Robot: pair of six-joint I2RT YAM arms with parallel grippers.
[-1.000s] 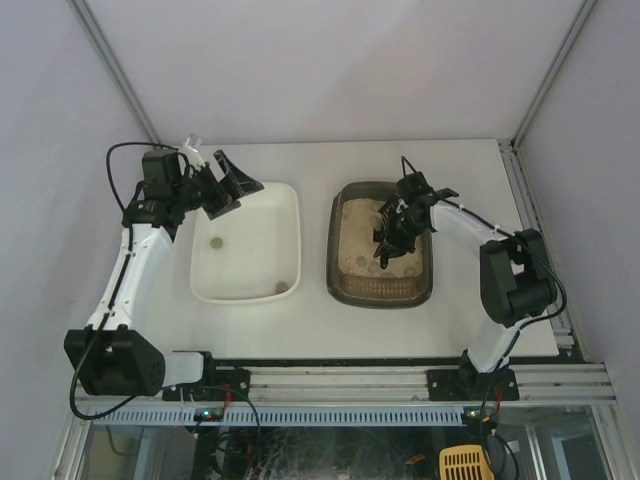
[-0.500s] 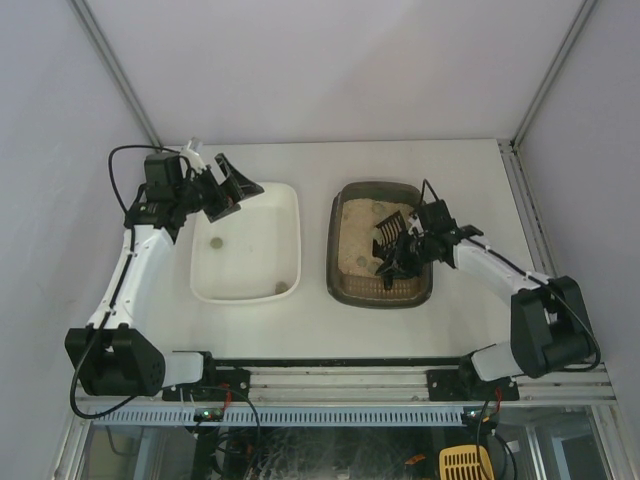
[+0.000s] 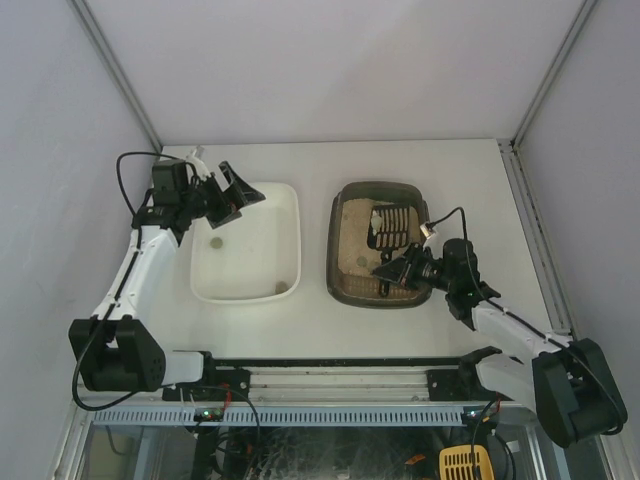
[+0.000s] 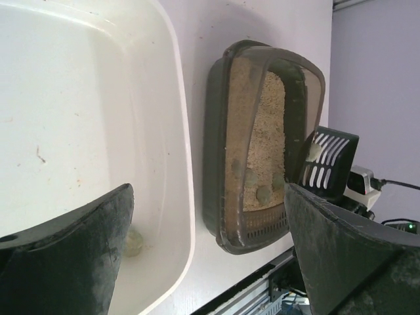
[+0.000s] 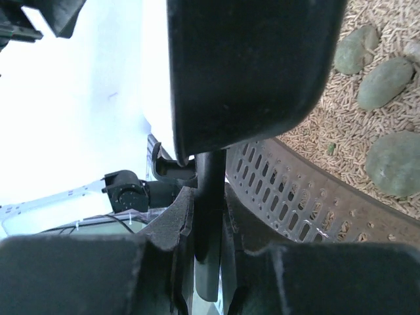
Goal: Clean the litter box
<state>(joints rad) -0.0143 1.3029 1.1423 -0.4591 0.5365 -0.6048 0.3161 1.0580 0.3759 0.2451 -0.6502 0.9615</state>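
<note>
Clumps (image 5: 384,82) belong in the white tray (image 3: 297,235), we judge, so our right jaws clamp the scoop (image 3: 393,226) tilted above the litter box (image 3: 331,250), left jaws wide apart.

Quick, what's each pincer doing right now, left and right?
Left pincer: open, holding nothing.
Right pincer: closed on the handle of the black scoop.
</note>
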